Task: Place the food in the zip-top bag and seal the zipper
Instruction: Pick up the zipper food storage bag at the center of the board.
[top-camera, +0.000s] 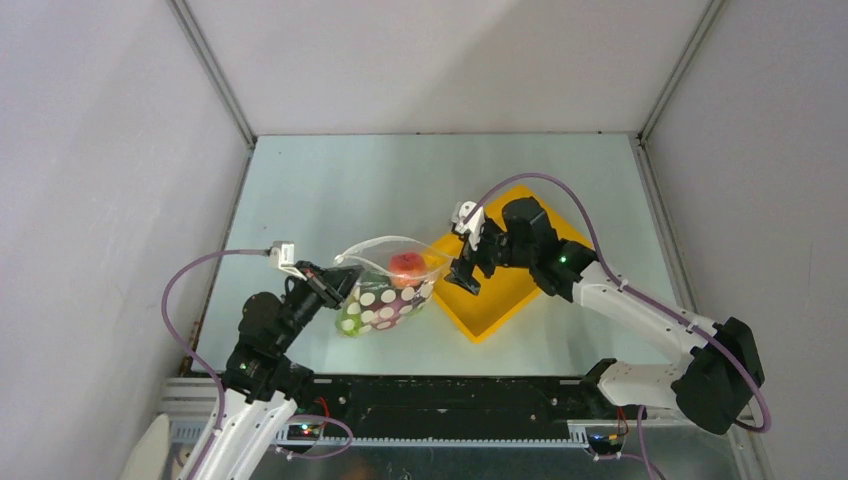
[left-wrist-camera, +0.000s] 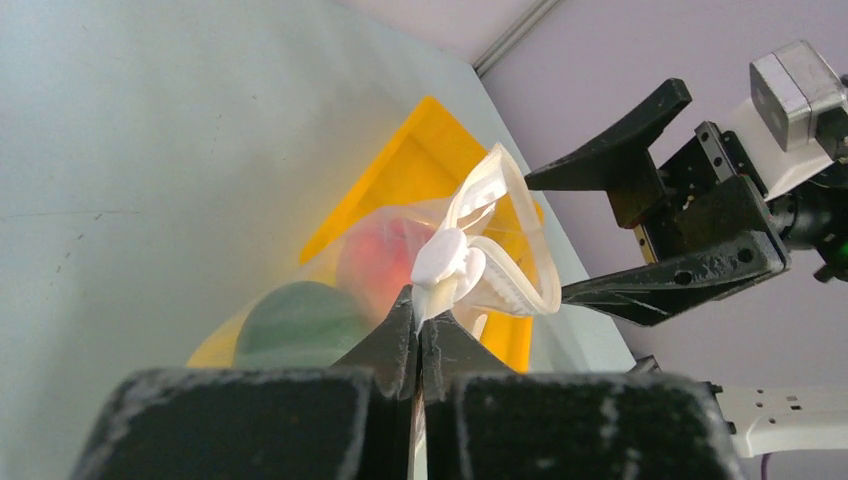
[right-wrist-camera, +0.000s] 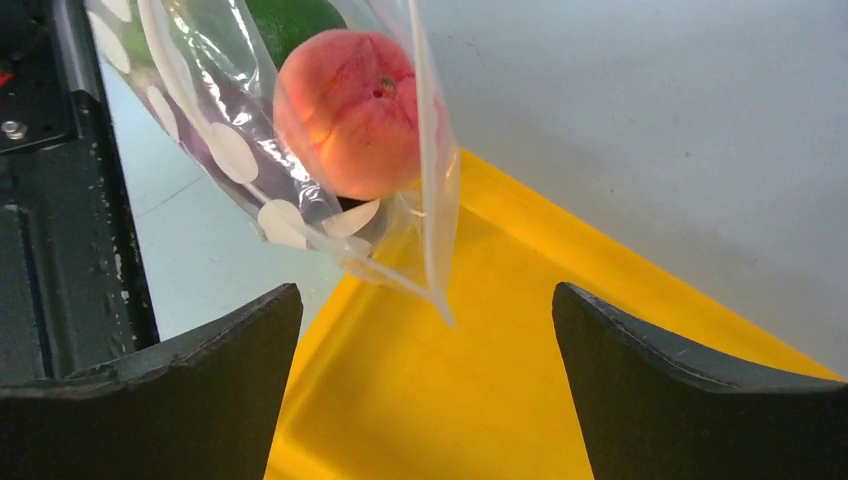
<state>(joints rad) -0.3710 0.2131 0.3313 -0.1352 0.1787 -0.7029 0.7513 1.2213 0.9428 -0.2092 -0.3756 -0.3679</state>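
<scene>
Bent at the elbow, angled right: left gripper (left-wrist-camera: 420, 310) pinched shut on the zipper (left-wrist-camera: 500, 230), bag (top-camera: 390, 295) hanging just ahead, peach (right-wrist-camera: 350, 110) and green fruit (top-camera: 350, 322) inside. Stretched low over the tray (top-camera: 500, 300): right gripper (right-wrist-camera: 425, 300) spread wide, bag corner ahead between its fingers (right-wrist-camera: 200, 370), touching neither.

No text, label, brand, number or sign can be read in any view. The only print is the pattern of plain white dots on the zip-top bag (top-camera: 388, 302), with no lettering on it.
</scene>
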